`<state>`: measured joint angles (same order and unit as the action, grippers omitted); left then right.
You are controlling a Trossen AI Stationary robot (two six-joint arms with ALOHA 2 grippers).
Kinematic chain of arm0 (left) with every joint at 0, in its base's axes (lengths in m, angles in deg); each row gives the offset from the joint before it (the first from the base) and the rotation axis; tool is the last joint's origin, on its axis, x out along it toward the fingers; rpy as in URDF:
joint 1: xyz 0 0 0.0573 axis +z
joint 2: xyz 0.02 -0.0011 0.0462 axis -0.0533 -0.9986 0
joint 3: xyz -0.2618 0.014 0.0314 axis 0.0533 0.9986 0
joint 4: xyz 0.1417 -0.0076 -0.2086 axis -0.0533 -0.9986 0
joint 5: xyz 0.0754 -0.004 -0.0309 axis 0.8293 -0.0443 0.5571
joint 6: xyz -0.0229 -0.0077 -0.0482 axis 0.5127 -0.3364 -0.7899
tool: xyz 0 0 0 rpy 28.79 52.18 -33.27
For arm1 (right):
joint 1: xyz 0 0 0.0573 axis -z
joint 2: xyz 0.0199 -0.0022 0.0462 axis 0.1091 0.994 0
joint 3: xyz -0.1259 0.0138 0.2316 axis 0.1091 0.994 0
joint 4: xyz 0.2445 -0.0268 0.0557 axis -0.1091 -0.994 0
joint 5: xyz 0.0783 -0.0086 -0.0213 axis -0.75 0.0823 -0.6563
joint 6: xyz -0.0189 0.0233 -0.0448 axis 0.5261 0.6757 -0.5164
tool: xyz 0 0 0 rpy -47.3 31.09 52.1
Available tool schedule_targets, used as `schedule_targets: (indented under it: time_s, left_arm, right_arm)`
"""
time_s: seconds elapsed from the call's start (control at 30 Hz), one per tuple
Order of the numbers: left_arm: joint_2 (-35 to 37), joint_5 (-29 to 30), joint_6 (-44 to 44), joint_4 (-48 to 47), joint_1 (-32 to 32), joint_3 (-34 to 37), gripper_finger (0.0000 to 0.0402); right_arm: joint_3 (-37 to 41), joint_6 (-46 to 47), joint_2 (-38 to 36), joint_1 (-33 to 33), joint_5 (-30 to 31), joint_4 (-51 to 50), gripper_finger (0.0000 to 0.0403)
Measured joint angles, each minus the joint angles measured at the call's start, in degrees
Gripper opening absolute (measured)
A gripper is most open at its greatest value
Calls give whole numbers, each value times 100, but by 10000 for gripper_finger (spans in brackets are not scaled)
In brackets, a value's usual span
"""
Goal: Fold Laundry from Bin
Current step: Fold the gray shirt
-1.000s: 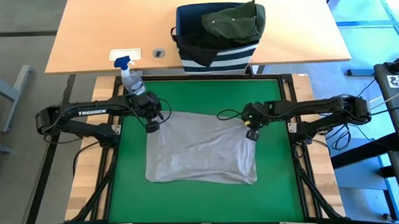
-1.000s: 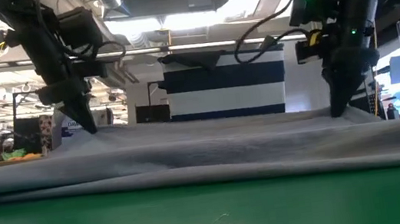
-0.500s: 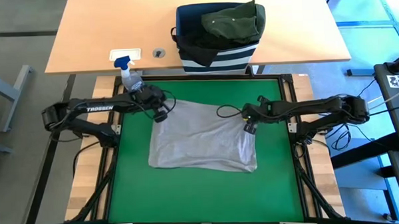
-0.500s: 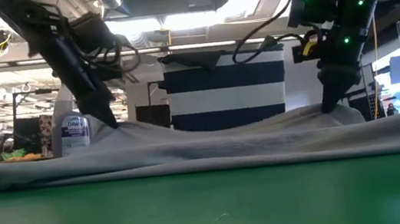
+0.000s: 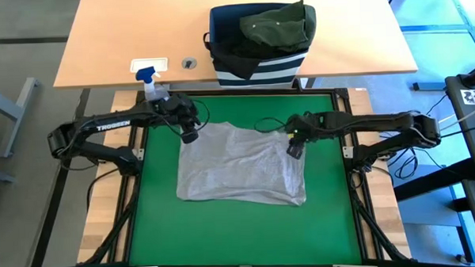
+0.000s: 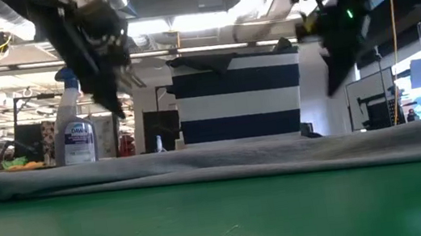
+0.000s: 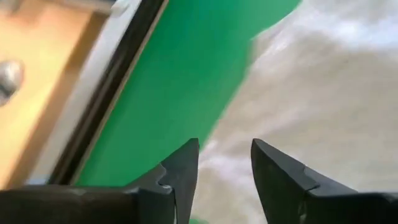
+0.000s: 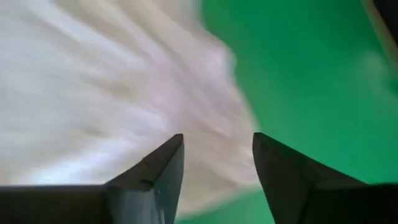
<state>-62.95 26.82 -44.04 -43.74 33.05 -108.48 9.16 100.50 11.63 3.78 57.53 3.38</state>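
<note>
Grey cloth garment [image 5: 240, 165] is lying flat mid-tabletop [image 5: 158, 231] for folding; left gripper [image 5: 190, 137] and right gripper [image 5: 293, 150], jaws spread, are hovering over its far corners.

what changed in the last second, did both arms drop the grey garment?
Yes. Both grippers pulled the light grey garment toward the bin, then let go. The left gripper and right gripper are now open and lifted off its far corners, and the garment lies flat on the green mat. The bin, its dark olive garment and the spray bottle stayed put.
</note>
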Motion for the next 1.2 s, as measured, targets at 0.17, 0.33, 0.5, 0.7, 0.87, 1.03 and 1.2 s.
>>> schedule_targets:
  time_s: [0.17,0.33,0.5,0.7,0.87,1.03,1.2]
  left_arm:
    - [188,-2072,-458,31,-221,-40,155]
    - [181,-2741,-866,57,-895,409,151]
    - [178,-2647,-1197,69,-1663,761,144]
    - [178,-1725,-1564,335,-2310,1060,141]
    - [178,-1282,-1988,595,-2519,1369,141]
    - [175,-1185,-2162,678,-2550,1670,141]
    - [175,-881,-2562,704,-2546,2006,141]
  right_arm:
    - [-139,514,-90,-627,-1197,1324,202]
    - [144,896,238,-1779,-1111,2407,202]
    - [261,1237,792,-2740,-1032,3038,186]
    - [257,1207,1500,-3522,-838,3660,127]
    - [259,1210,2081,-3636,-420,3737,70]
    - [259,1277,2578,-3627,-133,3777,23]
    - [241,1688,2745,-3650,-542,3775,4]
